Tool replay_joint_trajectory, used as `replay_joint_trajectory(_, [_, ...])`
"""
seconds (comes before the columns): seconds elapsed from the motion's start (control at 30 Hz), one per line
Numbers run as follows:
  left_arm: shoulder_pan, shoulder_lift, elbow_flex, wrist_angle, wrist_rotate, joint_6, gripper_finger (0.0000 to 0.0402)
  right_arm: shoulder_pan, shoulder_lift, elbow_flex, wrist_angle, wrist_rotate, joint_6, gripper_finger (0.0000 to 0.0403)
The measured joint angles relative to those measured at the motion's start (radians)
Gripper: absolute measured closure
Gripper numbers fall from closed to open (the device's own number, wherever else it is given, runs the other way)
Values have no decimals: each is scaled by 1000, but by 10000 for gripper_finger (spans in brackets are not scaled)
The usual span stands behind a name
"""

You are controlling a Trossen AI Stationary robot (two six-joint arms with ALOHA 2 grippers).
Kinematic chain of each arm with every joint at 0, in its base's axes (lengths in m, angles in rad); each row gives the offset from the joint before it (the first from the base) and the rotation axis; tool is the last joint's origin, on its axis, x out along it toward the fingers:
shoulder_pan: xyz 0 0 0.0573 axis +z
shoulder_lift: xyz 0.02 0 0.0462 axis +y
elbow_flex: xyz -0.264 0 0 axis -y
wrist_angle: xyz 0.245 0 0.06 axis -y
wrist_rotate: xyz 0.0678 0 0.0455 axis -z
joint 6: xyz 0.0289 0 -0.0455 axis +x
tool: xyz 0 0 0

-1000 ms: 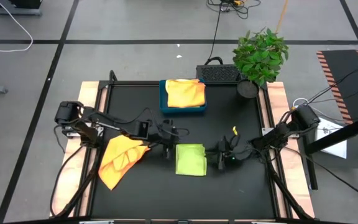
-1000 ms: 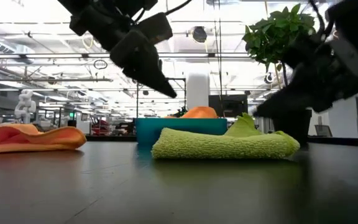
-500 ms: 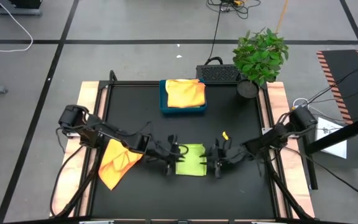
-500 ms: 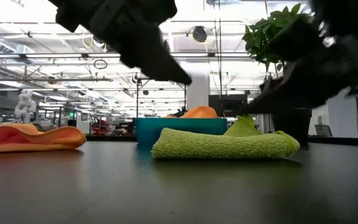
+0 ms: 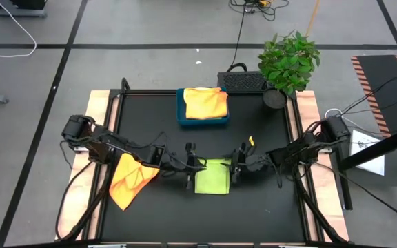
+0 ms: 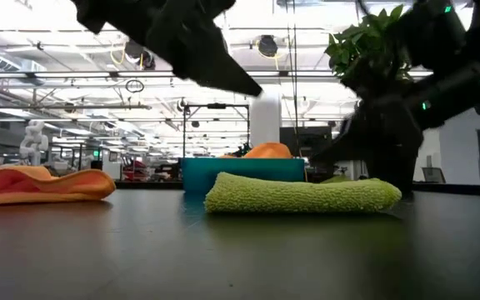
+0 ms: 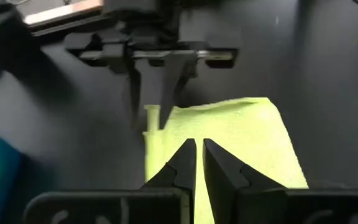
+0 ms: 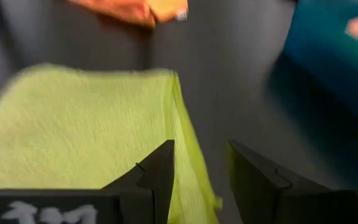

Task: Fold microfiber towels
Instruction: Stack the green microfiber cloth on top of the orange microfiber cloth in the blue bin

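Your two arms are dark, jointed, trailing black cables; each pincer (image 7: 197, 163) has tapered matte-black fingers (image 8: 157, 174).
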Motion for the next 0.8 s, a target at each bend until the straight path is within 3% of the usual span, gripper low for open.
replay_joint_trajectory(0.33, [-6,-220,0,-75,14,38,398,4,-203,1,23,0,-152,271])
replay_joint_trajectory(0.5, [-27,-245,0,-91,24,81,391,4,-230,0,13,-3,-151,271])
replay_joint_trajectory(0.8, [-20,-246,0,-85,-12,85,394,5,-230,0,1,-113,-129,271])
